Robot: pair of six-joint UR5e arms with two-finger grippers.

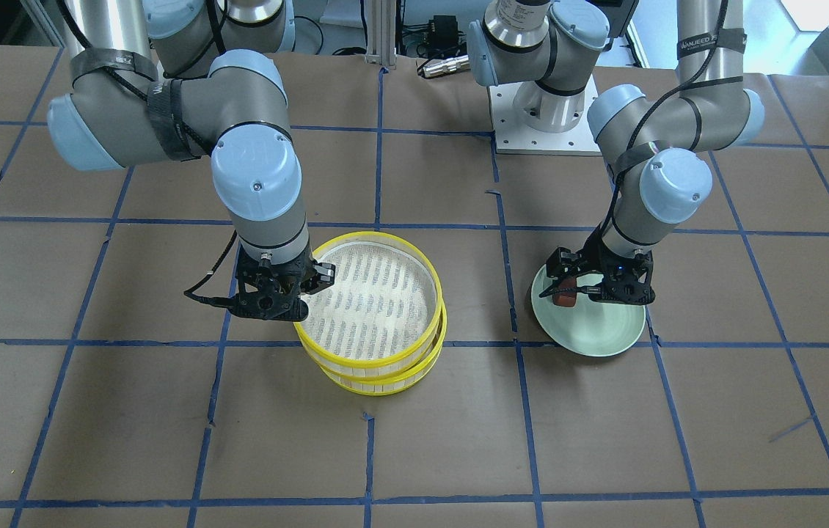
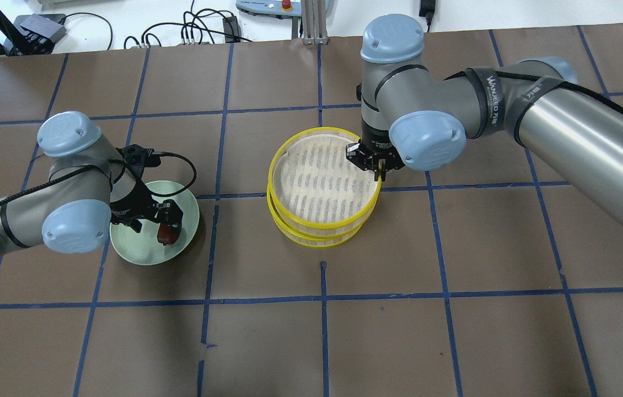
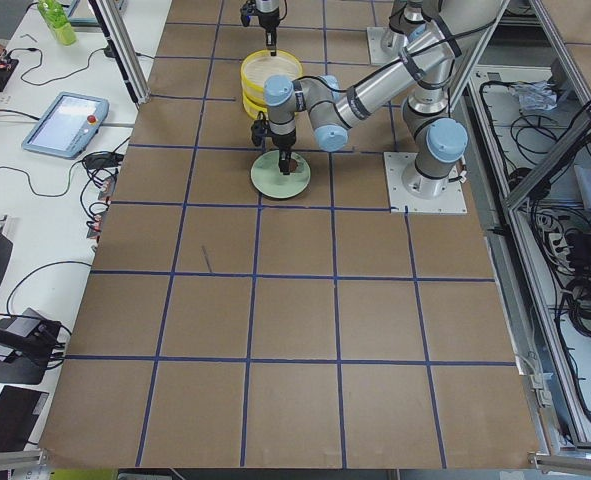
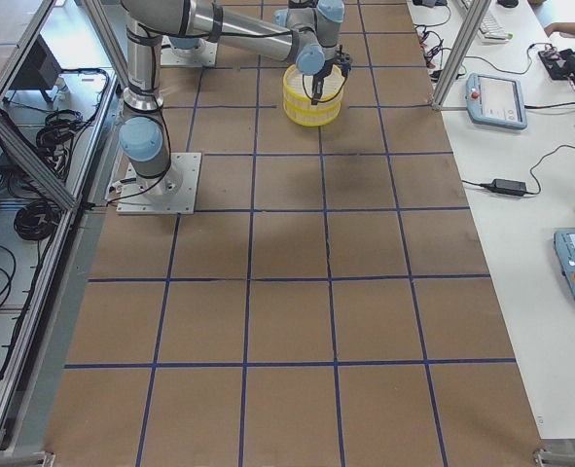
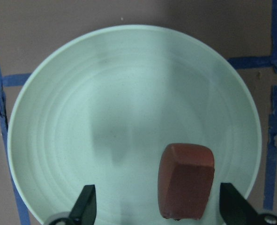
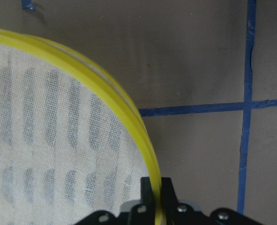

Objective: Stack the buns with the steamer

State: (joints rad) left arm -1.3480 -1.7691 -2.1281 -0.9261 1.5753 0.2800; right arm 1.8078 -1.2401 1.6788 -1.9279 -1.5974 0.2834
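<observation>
Plate point(image 5: 105, 93) bottom cropped, steamer point(image 6: 44, 150) mostly cropped

**A:** Mid-counter, what's logged?

**B:** Brown-paper counter point(image 2: 455, 248) with a blue tape grid. A round yellow-rimmed steamer tier with white mesh floor point(image 2: 320, 179) sits slightly askew on a second yellow-rimmed tier point(image 2: 317, 241). At the top tier's right rim, the right gripper point(image 2: 379, 172) has its fingers down on the yellow band.

**A:** And left of that?

**B:** A round pale green plate point(image 2: 135, 251), well apart from the stack. A reddish-brown blocky toy bun point(image 2: 168, 235) lies in it, toward its right rim. Over the plate hangs the left gripper point(image 2: 154, 222), one of its fingers point(image 2: 173, 216) just beside the bun.
</observation>
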